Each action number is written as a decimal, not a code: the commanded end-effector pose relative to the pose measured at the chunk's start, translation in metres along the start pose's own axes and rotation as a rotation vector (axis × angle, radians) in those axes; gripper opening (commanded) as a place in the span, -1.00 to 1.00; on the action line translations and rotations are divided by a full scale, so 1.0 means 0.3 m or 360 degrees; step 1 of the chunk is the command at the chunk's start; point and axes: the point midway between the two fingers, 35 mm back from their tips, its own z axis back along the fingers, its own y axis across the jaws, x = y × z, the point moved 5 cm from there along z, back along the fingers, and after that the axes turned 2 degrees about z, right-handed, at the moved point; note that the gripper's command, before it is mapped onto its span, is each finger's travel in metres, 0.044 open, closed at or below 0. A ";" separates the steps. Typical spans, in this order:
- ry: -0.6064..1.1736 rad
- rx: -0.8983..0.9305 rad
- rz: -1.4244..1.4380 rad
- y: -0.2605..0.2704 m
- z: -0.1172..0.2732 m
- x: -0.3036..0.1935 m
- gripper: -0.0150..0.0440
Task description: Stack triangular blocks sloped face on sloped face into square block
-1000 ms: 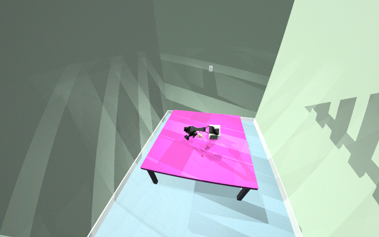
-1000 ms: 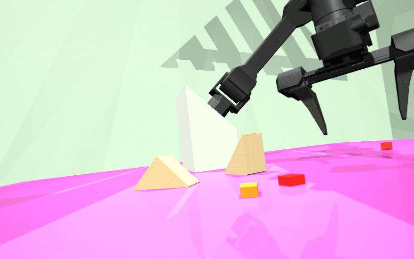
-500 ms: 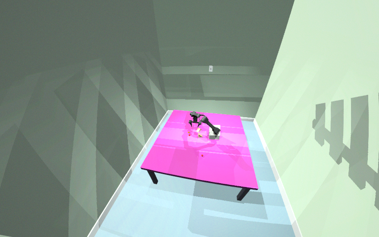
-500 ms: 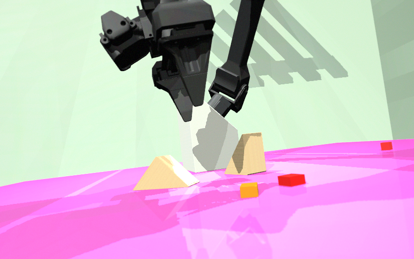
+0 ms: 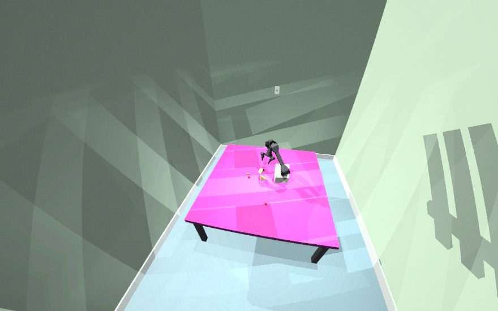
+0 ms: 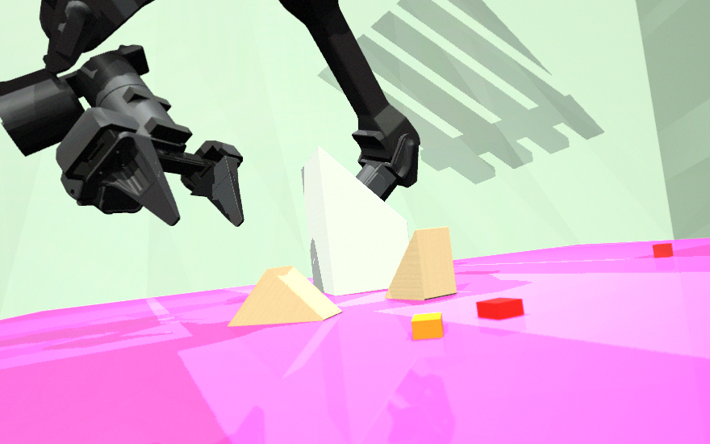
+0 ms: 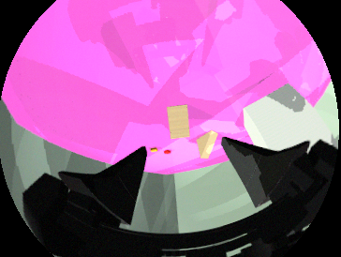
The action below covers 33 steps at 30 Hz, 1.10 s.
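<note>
A tan triangular block (image 5: 261, 171) (image 6: 277, 300) (image 7: 178, 122) lies on the magenta table (image 5: 293, 220) (image 6: 314, 408) (image 7: 56, 89), its ridge up and its faces sloping down to both sides in the exterior view. The other tan triangular block (image 5: 262, 177) (image 6: 438, 264) (image 7: 206, 145) stands apart from it, with a steep face toward the right and a narrow triangular end in the exterior view. My gripper (image 5: 266, 161) (image 6: 206, 222) (image 7: 185, 145) is open and empty. It hangs above the table, higher than both blocks and to the left of them in the exterior view, touching neither.
The white arm base (image 5: 281, 179) (image 6: 361, 251) (image 7: 267, 122) stands behind the blocks in the exterior view. An orange-yellow cube (image 5: 248, 173) (image 6: 427, 327) (image 7: 154, 150) and a red piece (image 5: 248, 177) (image 6: 499, 308) (image 7: 167, 152) lie near them. Another red cube (image 5: 265, 203) (image 6: 662, 250) lies farther off.
</note>
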 end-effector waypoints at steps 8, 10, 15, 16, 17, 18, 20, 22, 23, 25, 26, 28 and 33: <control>0.0017 0.0010 -0.0011 0.021 -0.216 -0.019 1.00; 0.0023 0.0008 -0.0009 0.016 -0.271 -0.026 1.00; 0.0039 -0.0002 -0.0006 -0.004 -0.364 -0.040 1.00; 0.0039 -0.0002 -0.0006 -0.004 -0.364 -0.040 1.00; 0.0039 -0.0002 -0.0006 -0.004 -0.364 -0.040 1.00; 0.0039 -0.0002 -0.0006 -0.004 -0.363 -0.039 1.00; 0.0039 -0.0002 -0.0006 -0.005 -0.362 -0.037 1.00; 0.0039 -0.0002 -0.0006 -0.006 -0.361 -0.035 1.00; 0.0039 -0.0002 -0.0006 -0.006 -0.361 -0.035 1.00; 0.0039 -0.0002 -0.0006 -0.006 -0.361 -0.035 1.00; 0.0033 -0.0009 -0.0005 -0.006 -0.358 -0.032 0.91; 0.0033 -0.0009 -0.0005 -0.006 -0.358 -0.032 0.73; 0.0033 -0.0009 -0.0005 -0.006 -0.358 -0.032 0.29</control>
